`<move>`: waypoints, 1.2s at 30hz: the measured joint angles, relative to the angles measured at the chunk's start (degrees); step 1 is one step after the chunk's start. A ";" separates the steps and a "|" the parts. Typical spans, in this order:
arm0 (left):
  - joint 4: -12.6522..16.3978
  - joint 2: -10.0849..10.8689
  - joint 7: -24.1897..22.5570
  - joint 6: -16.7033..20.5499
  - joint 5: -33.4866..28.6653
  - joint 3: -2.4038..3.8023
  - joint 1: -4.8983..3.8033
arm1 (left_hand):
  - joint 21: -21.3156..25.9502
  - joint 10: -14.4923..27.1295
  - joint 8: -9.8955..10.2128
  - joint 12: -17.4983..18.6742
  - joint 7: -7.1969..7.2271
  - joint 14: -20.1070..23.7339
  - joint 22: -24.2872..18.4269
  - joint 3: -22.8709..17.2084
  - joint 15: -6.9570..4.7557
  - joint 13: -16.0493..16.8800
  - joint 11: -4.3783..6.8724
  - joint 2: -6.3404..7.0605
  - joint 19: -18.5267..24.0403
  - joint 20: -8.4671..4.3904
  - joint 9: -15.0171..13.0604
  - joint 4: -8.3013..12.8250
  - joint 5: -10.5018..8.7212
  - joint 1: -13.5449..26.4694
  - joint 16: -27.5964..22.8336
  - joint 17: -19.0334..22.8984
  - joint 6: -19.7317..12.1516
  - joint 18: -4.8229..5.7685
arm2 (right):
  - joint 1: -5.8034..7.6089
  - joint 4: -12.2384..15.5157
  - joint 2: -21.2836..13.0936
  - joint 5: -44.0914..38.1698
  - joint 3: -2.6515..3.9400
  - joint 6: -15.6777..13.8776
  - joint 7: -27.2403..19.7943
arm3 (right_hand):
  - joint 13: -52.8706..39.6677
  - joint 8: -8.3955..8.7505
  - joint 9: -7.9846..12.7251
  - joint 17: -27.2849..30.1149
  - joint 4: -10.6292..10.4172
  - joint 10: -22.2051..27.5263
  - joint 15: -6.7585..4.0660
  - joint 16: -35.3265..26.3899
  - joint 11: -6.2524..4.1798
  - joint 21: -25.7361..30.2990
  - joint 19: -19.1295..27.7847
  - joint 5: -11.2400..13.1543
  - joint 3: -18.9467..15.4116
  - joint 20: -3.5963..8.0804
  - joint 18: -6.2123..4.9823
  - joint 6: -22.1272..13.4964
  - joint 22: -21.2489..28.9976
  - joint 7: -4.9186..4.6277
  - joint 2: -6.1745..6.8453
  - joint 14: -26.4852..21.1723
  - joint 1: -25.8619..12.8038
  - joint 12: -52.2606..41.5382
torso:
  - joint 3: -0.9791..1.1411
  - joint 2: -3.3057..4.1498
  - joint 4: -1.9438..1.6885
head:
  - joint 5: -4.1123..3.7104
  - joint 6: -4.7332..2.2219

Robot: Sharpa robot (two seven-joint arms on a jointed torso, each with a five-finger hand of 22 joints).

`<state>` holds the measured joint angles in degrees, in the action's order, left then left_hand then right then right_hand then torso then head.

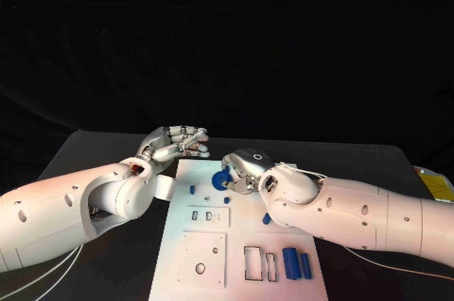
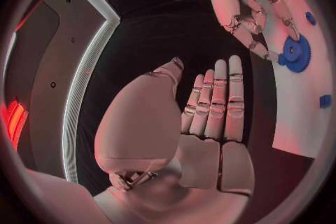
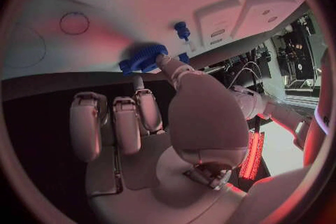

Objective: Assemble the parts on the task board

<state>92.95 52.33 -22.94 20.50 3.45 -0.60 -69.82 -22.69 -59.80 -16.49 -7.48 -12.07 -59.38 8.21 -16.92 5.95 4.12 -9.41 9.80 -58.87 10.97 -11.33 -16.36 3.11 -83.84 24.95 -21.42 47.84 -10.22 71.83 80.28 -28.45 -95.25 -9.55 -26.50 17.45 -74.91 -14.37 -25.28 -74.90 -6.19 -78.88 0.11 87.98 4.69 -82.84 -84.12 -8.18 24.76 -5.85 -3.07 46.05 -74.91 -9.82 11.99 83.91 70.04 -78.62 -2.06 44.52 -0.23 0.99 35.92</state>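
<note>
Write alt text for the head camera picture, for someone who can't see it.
The right hand touches a blue gear at the far end of the white task board. The left hand hovers beside the board's far corner, holding nothing; two blue cylinders lie near the front.

Robot lab, black-draped table (image 1: 113, 147), task board (image 1: 203, 248)

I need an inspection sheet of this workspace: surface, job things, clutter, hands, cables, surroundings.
Surface: black table, bare round the board.
Job things: white task board; blue gear near its far end; two blue cylinders side by side near its near right corner; small blue pegs between.
Clutter: yellow item at the table's right edge.
Hands: left hand holds nothing, fingers straight and together; right hand touches the gear with fingertips.
Cables: white cables under the left arm.
Surroundings: black backdrop.
</note>
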 measured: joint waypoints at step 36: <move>-1.06 0.14 -0.20 -0.75 -0.23 -0.01 0.02 | -0.48 -4.33 -0.37 -1.15 1.03 0.72 -0.06 0.33 -0.72 0.68 1.69 -0.54 0.00 0.00 -0.74 0.01 0.00 -0.54 0.67 -1.98 1.71 0.00 | 1.45 9.35 -26.12 23.34 0.51 -0.88 -15.14 | -0.04 1.48 -0.44 -0.02 2.26 -0.22 -0.01 0.23 -0.21 0.20 0.01 -1.47 0.79 0.00 0.00 1.51 -0.03 0.26 -0.06 0.00 3.72 -0.46 | 0.88 -1.14 1.38 | -1.20 -0.34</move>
<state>91.90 52.47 -23.14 19.75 3.22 -0.62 -69.79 -23.17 -64.13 -16.87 -8.63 -11.04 -58.65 8.16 -16.59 5.23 4.80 -7.73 9.26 -58.87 10.97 -12.08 -16.35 3.11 -84.38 25.62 -23.41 49.56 -10.22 73.28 89.63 -54.57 -71.91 -9.04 -27.38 2.32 -74.94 -12.89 -25.72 -74.92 -3.94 -79.09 0.10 88.20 4.47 -82.64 -84.11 -9.65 25.55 -5.85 -3.07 47.55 -74.93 -9.56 11.93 83.91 73.76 -79.07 -1.18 43.39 1.15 -0.21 35.58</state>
